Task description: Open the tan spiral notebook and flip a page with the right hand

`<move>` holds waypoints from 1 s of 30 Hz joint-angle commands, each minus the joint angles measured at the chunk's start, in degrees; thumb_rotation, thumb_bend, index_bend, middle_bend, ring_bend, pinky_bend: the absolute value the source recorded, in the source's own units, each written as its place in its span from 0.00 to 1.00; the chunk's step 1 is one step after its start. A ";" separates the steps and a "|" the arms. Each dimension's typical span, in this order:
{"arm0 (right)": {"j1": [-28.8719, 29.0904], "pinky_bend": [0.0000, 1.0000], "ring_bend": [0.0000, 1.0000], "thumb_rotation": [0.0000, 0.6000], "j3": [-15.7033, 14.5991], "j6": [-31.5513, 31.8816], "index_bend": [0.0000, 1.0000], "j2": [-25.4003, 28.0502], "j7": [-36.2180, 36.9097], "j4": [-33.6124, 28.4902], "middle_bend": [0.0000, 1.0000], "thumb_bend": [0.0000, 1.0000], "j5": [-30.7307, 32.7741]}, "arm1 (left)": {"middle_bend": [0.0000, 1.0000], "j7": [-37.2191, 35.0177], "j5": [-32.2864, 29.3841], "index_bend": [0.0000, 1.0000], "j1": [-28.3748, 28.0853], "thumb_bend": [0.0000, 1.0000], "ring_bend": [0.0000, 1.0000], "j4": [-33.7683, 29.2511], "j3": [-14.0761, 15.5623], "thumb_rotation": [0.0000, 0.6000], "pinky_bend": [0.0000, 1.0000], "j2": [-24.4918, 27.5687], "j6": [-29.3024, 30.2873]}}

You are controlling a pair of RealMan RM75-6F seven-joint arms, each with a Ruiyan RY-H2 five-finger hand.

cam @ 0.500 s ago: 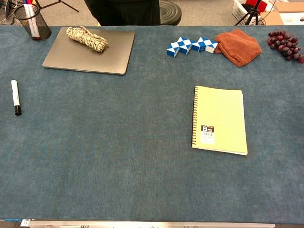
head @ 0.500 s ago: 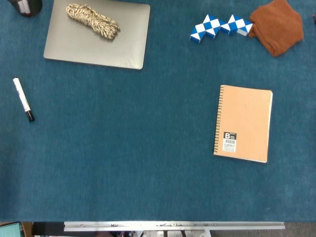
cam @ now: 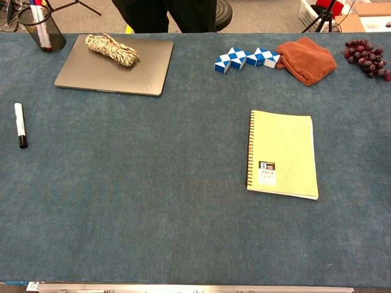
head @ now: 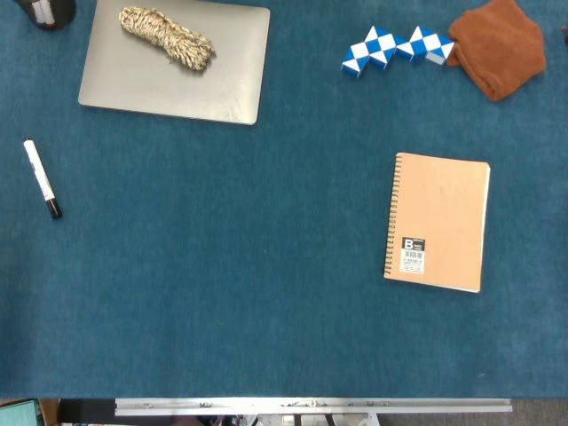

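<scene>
The tan spiral-bound notebook (head: 437, 222) lies closed and flat on the blue felt-covered desk (head: 231, 266), right of centre in the frame, its wire spine along the left edge and a small black label near its lower left corner. Neither hand appears in either view, so how the fingers are set cannot be told. In the upper left a grey closed laptop (head: 177, 75) carries a coiled bundle of beige rope (head: 167, 37). A white marker with a black cap (head: 42, 178) lies at the left edge. In the upper right a blue-and-white twist puzzle (head: 397, 48) touches a crumpled rust-orange cloth (head: 499, 46). The chest view also shows a bunch of dark red grapes (cam: 368, 58) at the upper right and a black mesh pen cup (cam: 41, 29) at the upper left.
</scene>
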 commanded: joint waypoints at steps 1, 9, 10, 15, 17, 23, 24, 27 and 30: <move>0.43 0.21 0.08 1.00 0.00 -0.59 0.16 0.00 -0.04 0.18 0.16 0.21 -0.12 | 0.23 -0.21 -0.15 0.27 0.13 0.06 0.20 0.12 0.02 1.00 0.36 -0.01 0.03; 3.33 0.21 0.08 1.00 0.67 -3.21 0.16 -0.97 -1.05 2.82 0.16 0.10 -1.25 | 0.23 -0.42 -0.08 0.27 0.37 0.06 0.20 0.56 0.30 1.00 0.36 -0.32 0.11; 3.74 0.21 0.08 1.00 0.76 -3.59 0.16 -1.31 -1.07 3.39 0.16 0.08 -1.36 | 0.23 -0.49 -0.01 0.27 0.42 0.06 0.20 0.61 0.36 1.00 0.36 -0.36 0.16; 5.75 0.20 0.08 1.00 0.72 -5.12 0.16 -3.61 -1.60 6.76 0.16 0.00 -2.49 | 0.23 -0.93 0.41 0.27 0.81 0.06 0.20 0.92 0.90 1.00 0.36 -0.62 0.38; 6.55 0.20 0.08 1.00 0.80 -5.89 0.16 -4.55 -1.73 8.00 0.16 0.00 -2.58 | 0.23 -1.26 0.37 0.27 0.91 0.06 0.20 1.19 0.93 1.00 0.36 -0.67 0.39; 8.31 0.20 0.08 1.00 0.73 -7.28 0.16 -7.22 -1.55 10.94 0.16 0.00 -2.83 | 0.23 -2.06 0.23 0.27 1.28 0.06 0.20 1.70 0.98 1.00 0.36 -0.56 0.62; 8.53 0.20 0.08 1.00 0.58 -7.52 0.16 -7.60 -1.48 11.44 0.16 0.00 -2.94 | 0.23 -2.18 0.28 0.27 1.39 0.06 0.20 1.78 1.07 1.00 0.36 -0.58 0.69; 9.09 0.20 0.08 1.00 -0.03 -8.31 0.16 -8.76 -1.13 13.00 0.15 0.00 -3.18 | 0.23 -2.46 0.30 0.27 1.59 0.06 0.20 2.08 1.19 1.00 0.36 -0.70 0.78; 9.38 0.20 0.08 1.00 -0.85 -9.04 0.16 -9.86 -0.65 14.60 0.15 0.00 -3.35 | 0.23 -2.76 0.27 0.27 1.71 0.06 0.20 2.38 1.23 1.00 0.36 -0.84 0.78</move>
